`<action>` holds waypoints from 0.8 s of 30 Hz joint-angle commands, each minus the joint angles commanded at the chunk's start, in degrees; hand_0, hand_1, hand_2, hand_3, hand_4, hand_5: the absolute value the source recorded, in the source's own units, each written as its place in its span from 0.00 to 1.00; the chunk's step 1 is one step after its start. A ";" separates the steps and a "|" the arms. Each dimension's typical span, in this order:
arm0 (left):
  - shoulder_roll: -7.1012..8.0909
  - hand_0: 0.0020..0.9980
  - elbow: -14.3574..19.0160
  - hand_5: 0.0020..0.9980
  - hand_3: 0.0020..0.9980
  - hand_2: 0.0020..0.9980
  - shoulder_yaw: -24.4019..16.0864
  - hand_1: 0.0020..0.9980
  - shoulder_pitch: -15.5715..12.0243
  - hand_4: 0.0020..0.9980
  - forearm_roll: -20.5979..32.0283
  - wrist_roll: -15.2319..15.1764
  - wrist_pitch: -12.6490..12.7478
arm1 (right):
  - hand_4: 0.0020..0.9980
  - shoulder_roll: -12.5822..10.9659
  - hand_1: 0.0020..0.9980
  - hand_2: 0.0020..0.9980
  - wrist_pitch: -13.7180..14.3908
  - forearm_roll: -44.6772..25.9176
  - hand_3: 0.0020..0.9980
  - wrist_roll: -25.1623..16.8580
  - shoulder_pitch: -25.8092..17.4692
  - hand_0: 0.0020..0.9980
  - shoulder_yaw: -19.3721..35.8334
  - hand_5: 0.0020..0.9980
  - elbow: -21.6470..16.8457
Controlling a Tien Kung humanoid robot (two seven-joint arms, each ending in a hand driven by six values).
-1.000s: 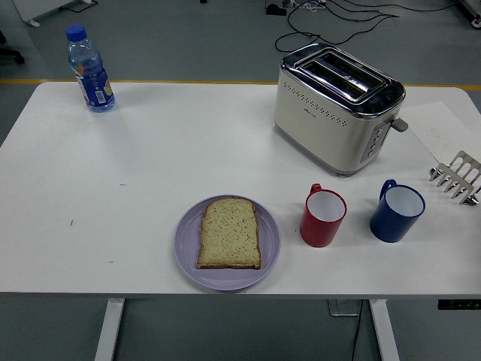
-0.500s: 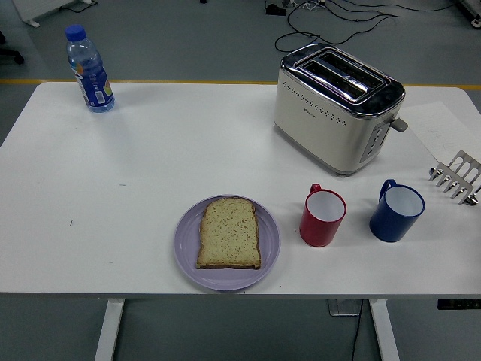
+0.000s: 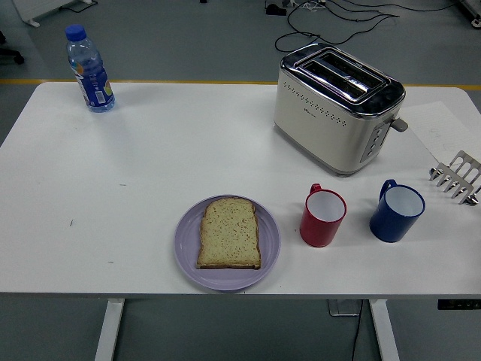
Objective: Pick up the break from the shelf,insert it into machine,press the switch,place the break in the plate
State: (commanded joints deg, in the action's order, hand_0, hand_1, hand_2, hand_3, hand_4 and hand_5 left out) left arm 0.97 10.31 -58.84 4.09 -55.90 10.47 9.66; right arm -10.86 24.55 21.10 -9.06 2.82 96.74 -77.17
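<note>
One bread slice (image 3: 229,232), plate (image 3: 185,256), unmoved.

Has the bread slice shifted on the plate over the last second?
No. The bread slice lies in the same spot on the purple plate, the same way left of the red mug as before.

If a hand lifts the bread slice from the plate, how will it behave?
The bread slice is thin and porous, so probably light and soft; it may sag or crumble if pinched hard. It lies flat on the purple plate, so fingers likely must slip under one crust edge.
</note>
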 joint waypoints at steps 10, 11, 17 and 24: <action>0.04 0.65 0.00 0.92 0.58 0.62 -0.32 0.63 -0.78 0.32 -1.20 0.31 -0.08 | 0.36 0.06 0.61 0.66 0.02 -0.62 0.59 -0.68 -0.31 0.65 -0.18 0.20 0.17; 0.06 0.65 0.00 0.92 0.58 0.62 -0.38 0.63 -0.83 0.32 -1.37 0.34 -0.09 | 0.36 0.02 0.61 0.66 -0.10 -0.68 0.59 -0.65 -0.42 0.65 -0.19 0.20 0.20; 0.17 0.65 0.00 0.92 0.58 0.62 -0.31 0.63 -0.81 0.32 -1.15 0.21 -0.16 | 0.35 -0.03 0.61 0.65 -0.07 -0.78 0.58 -0.79 -0.42 0.65 -0.17 0.20 0.23; 0.14 0.65 0.00 0.93 0.58 0.62 -0.26 0.63 -0.60 0.32 -0.74 0.10 -0.12 | 0.35 0.01 0.61 0.65 0.19 -1.25 0.58 -0.94 -0.31 0.65 -0.20 0.20 0.25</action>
State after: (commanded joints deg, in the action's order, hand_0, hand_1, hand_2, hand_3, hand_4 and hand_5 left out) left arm 1.12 10.31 -59.10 3.48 -56.63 10.58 9.55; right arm -10.85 24.74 19.85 -10.01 2.51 96.54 -76.92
